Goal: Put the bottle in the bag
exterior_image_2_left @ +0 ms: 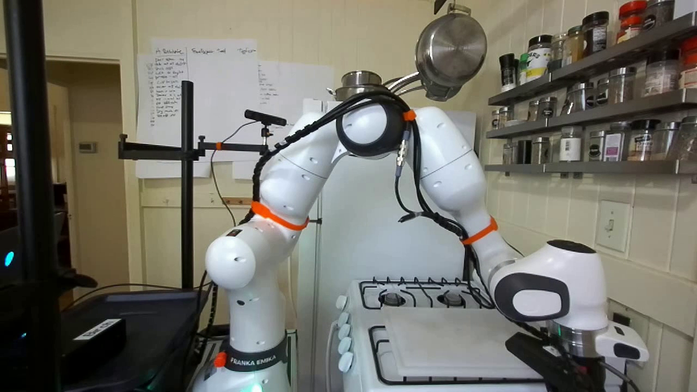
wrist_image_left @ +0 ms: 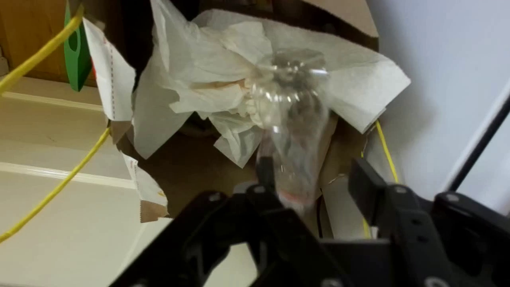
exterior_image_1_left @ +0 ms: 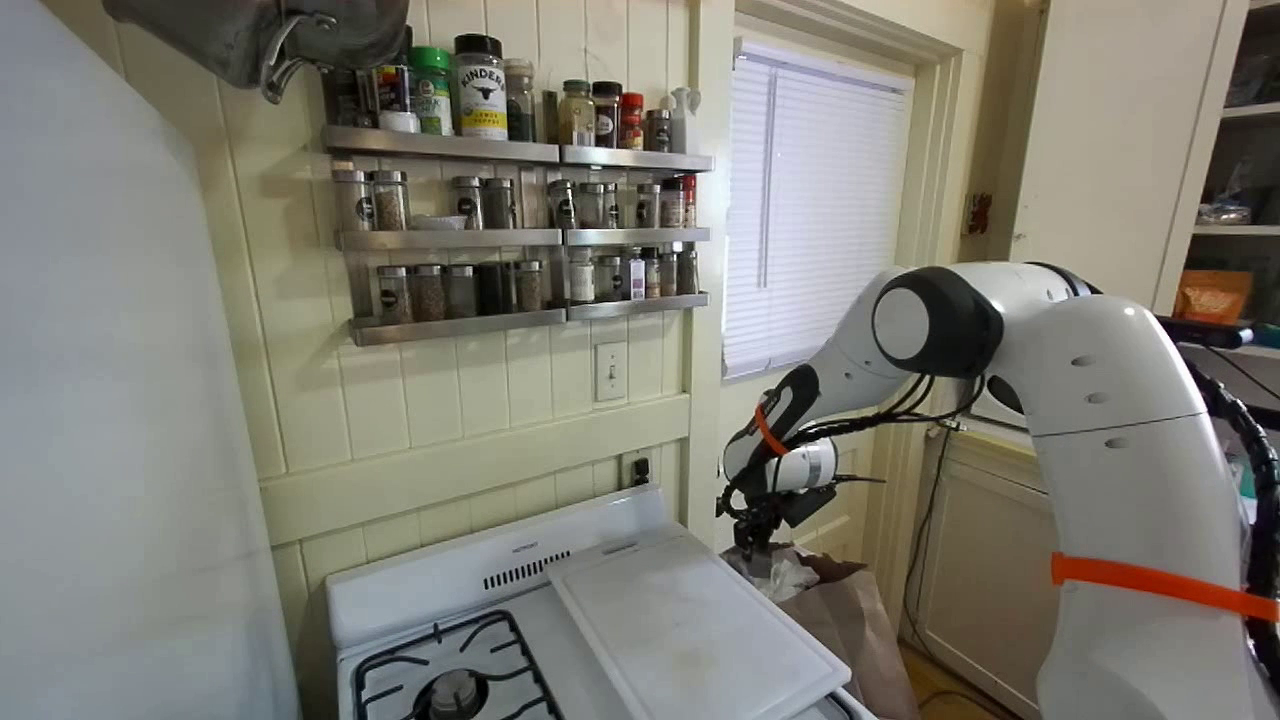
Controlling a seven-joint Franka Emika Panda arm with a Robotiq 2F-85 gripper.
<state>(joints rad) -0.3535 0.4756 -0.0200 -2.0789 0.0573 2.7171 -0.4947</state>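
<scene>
Black gripper [wrist_image_left: 313, 177], bottom of the wrist view: fingers apart, open gap between them. Clear plastic bottle [wrist_image_left: 293, 115] is just right of centre frame, within the outline of the brown paper bag [wrist_image_left: 191, 167], over its mouth. Bottle's long axis runs roughly up-down in frame; slightly blurred, reddish band near its lower end. Finger toward frame left overlaps the bottle's lower left edge; contact, can't tell. Finger toward frame right is clear of it. White paper [wrist_image_left: 360, 85], crumpled in places, spreads across upper centre behind the bottle. Yellow cords [wrist_image_left: 40, 205] along left side, more lower right. Green object [wrist_image_left: 77, 56] upper left, can't ID.

In an exterior view, gripper points down at the bag, right of lower centre, beside the stove [exterior_image_1_left: 420, 593]. Can't pick the bottle out there. Arm [exterior_image_1_left: 1110, 400] fills the right side, orange straps [exterior_image_1_left: 1160, 585] on it. White board [exterior_image_1_left: 690, 620] lies across part of the stove in both exterior views. Spice racks [exterior_image_1_left: 450, 325] with jars [exterior_image_1_left: 428, 292] upper centre, light switch [exterior_image_1_left: 611, 372] below, blinds [exterior_image_1_left: 815, 210] to the right.

In an exterior view: steel pan [exterior_image_2_left: 452, 49] upper right of centre, handwritten sheets [exterior_image_2_left: 196, 109] upper left, black tray [exterior_image_2_left: 152, 326] lower left.
</scene>
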